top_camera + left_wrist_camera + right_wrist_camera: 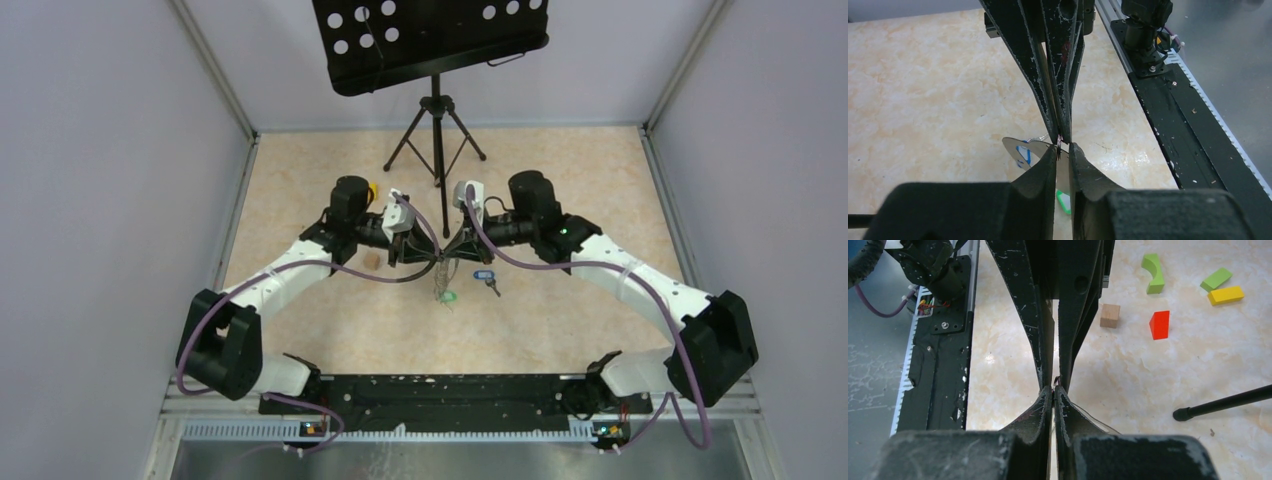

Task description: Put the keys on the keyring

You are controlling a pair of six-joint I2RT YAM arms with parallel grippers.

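blocks: a wooden cube (1109, 315), a red wedge (1159, 324), two green pieces (1154, 272) and a yellow bar (1225, 295) lay in the upper right of your right wrist view, well apart from the fingers.
left gripper (434, 254): you had it pointing in from the left to mid-frame of the top view, tip to tip with the other gripper. Its fingers (1045, 172) stood narrow, with a slim gap showing between them. You couldn't tell whether they pinched anything.
tripod stand (436, 130): it stood at upper centre of the top view, behind both grippers.
keyring (1060, 146): a small dark ring piece sat right where the two sets of tips met, held off the table (560, 180). A thin chain (439, 280) dropped from that spot.
green-tag key (447, 297): it sat at the chain's lower end, just below frame centre. Whether it hung or lay on the table, you couldn't tell.
right gripper (447, 252): you had it pointing in from the right, jaws pressed together on the keyring.
blue-tag key: (485, 277) it lay flat on the table, just right of and below the grippers, apart from the keyring and chain.
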